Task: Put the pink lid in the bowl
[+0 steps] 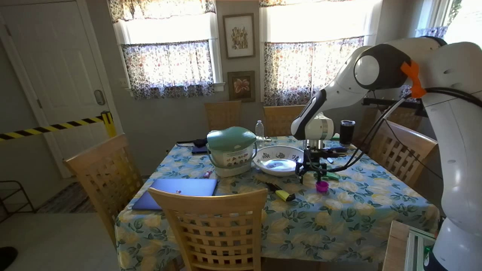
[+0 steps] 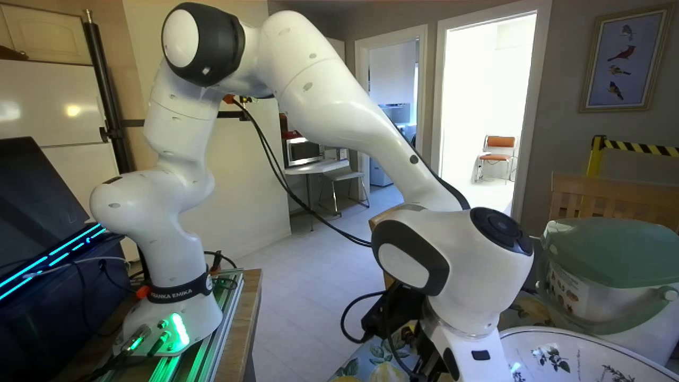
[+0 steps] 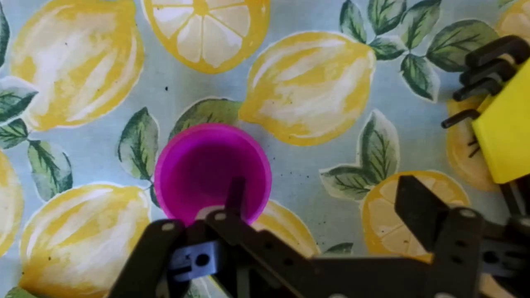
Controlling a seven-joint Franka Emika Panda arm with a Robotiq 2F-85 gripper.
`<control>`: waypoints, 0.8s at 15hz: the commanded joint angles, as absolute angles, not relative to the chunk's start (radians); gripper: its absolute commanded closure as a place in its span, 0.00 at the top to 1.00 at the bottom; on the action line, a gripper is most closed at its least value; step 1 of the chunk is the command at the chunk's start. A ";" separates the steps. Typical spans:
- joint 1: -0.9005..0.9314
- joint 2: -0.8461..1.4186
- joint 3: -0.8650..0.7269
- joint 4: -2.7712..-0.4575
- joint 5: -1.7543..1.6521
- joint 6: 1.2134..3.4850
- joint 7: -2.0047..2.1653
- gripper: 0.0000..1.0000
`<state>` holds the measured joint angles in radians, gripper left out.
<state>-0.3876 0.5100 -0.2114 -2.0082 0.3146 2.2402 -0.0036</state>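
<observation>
The pink lid is a small magenta cup-like cap on the tablecloth, its open side up. It shows large in the wrist view. The white bowl with a leaf pattern stands behind it; part shows in an exterior view. My gripper is low over the table, open and empty between the fingers. In the wrist view the gripper has its left finger overlapping the lid's inside near its right wall; whether it reaches inside I cannot tell. The right finger is over bare cloth.
A yellow hex-key set lies beside the lid, also at right in the wrist view. A green lidded pot stands beside the bowl. A laptop, a bottle, a black tumbler and a green item are on the table.
</observation>
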 commanded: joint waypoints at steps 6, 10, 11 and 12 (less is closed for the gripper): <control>-0.374 0.549 -0.207 -1.993 0.320 2.257 0.039 0.44; -0.375 0.551 -0.208 -1.990 0.318 2.248 0.037 0.14; -0.376 0.549 -0.208 -1.990 0.318 2.246 0.035 0.06; -0.377 0.540 -0.209 -1.994 0.316 2.245 0.030 0.02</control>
<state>-0.3763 0.5367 -0.2089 -2.0078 0.3145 2.2447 0.0182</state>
